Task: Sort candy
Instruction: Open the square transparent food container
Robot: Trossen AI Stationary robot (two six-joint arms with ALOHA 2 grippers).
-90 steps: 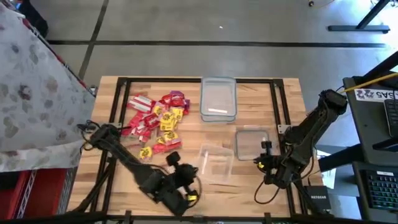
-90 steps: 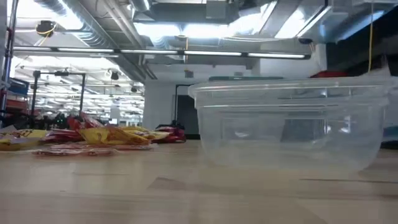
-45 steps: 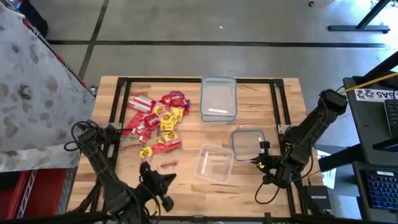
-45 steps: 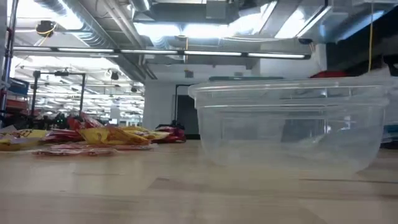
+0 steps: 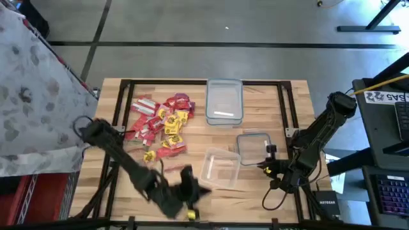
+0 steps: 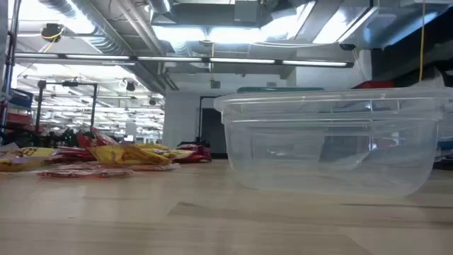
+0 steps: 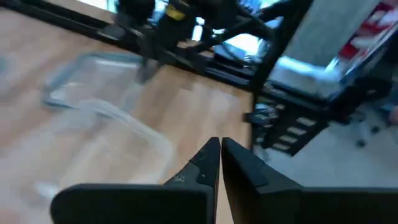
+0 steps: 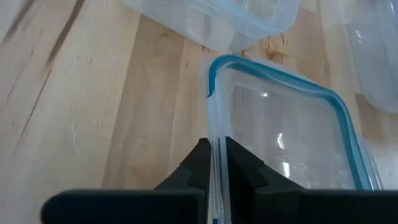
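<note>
Wooden table, sorting barely begun — our left gripper pinched together, empty.
Right gripper clamps the lid — next, reach the candy on the left.

Left wrist view blurred: clear plastic tub and the dark right arm only smears. Small red, yellow and purple candy packets too small to read or count. Clear blue-rimmed lid cut off at frame edge. Low view: far candy indistinct.
</note>
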